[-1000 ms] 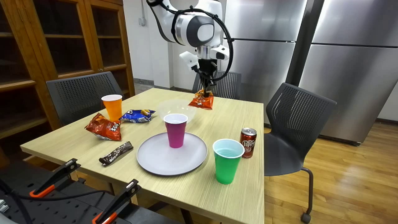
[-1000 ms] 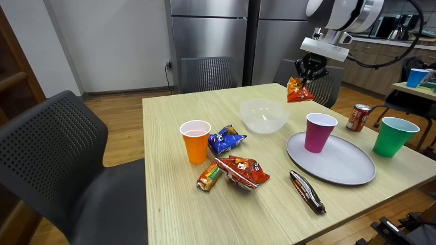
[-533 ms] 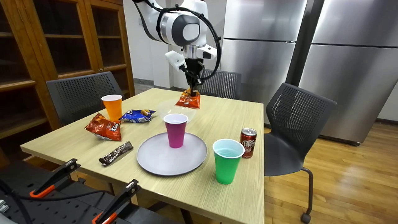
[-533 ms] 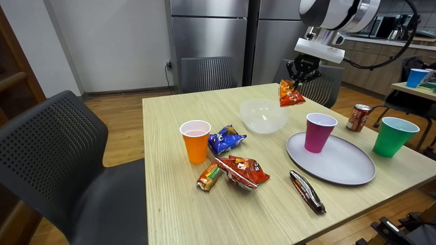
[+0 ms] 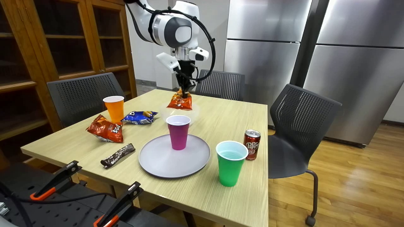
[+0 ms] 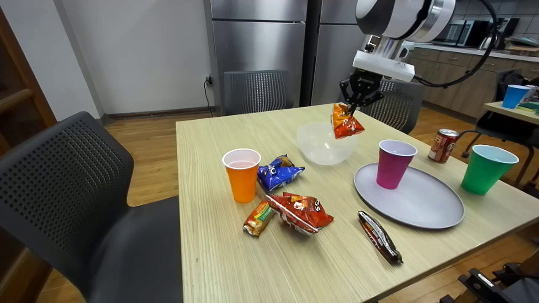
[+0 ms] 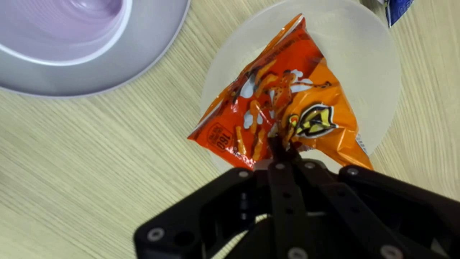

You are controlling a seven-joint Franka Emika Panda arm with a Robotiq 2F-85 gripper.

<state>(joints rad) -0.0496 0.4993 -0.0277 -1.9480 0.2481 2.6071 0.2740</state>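
My gripper (image 7: 285, 145) is shut on an orange-red snack bag (image 7: 276, 93), pinching its middle so the bag folds out on both sides. The gripper (image 5: 185, 93) and the bag (image 5: 180, 102) are above the table in both exterior views (image 6: 352, 111). A translucent white bowl (image 6: 322, 145) stands on the table. In the wrist view the bag overlaps most of the bowl (image 7: 370, 72), and one corner reaches past its rim. In an exterior view the bag hangs in front of the bowl's upper right side. The fingertips are partly hidden in the bag's folds.
A magenta cup (image 5: 178, 132) stands on a grey plate (image 5: 164, 162). A green cup (image 5: 232, 167) and a can (image 5: 252, 145) stand at one side. An orange cup (image 6: 242, 176), blue bag (image 6: 278, 172), red bag (image 6: 301, 212), gold-wrapped bar (image 6: 259, 218) and dark bar (image 6: 379, 237) lie opposite.
My gripper has carried the bag toward the bowl, leftward in both exterior views and slightly lower in an exterior view. The bag stays gripped. The things on the table have not moved.
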